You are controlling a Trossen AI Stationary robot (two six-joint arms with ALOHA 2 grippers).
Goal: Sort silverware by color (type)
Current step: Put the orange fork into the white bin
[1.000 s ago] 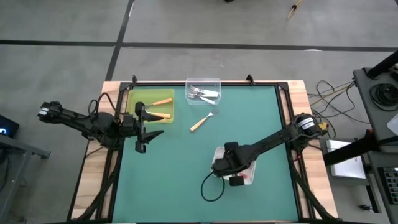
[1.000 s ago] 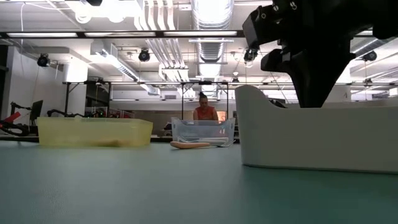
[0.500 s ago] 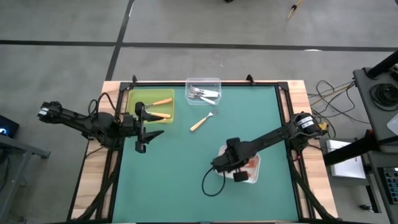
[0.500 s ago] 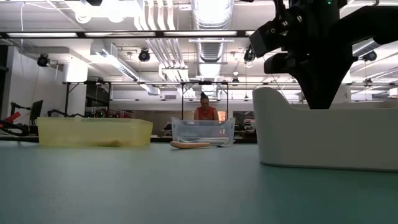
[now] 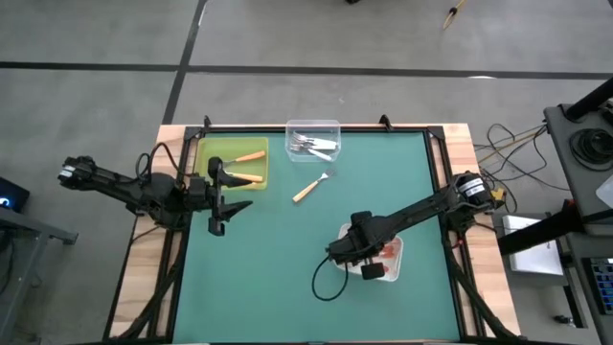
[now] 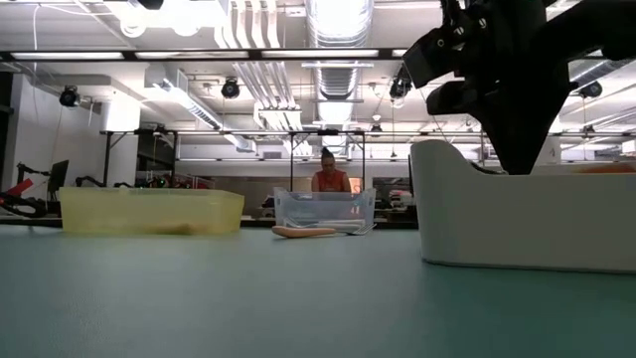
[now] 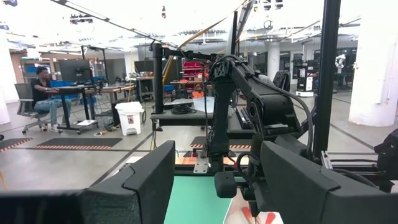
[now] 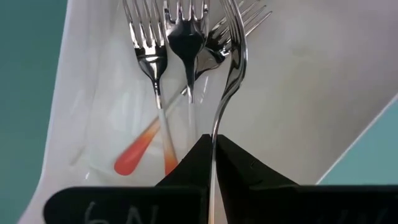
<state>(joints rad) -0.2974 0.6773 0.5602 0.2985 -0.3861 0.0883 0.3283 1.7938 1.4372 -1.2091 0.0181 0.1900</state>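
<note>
Right gripper (image 8: 213,146): pressed together, pinching a fork (image 8: 231,81) over the white tray (image 5: 393,261) holding red-handled forks (image 8: 146,93). Left gripper (image 5: 222,195): spread, empty, beside yellow tray (image 5: 203,153). Tan fork (image 5: 308,188) lies mid-table near clear tray (image 5: 312,125).

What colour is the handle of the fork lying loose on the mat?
Light orange, on the fork at the mat's middle; clearest in the high view.

held fork (image 8: 227,93) handle hidden btwn right gripper (image 8: 213,155) fingers
</note>
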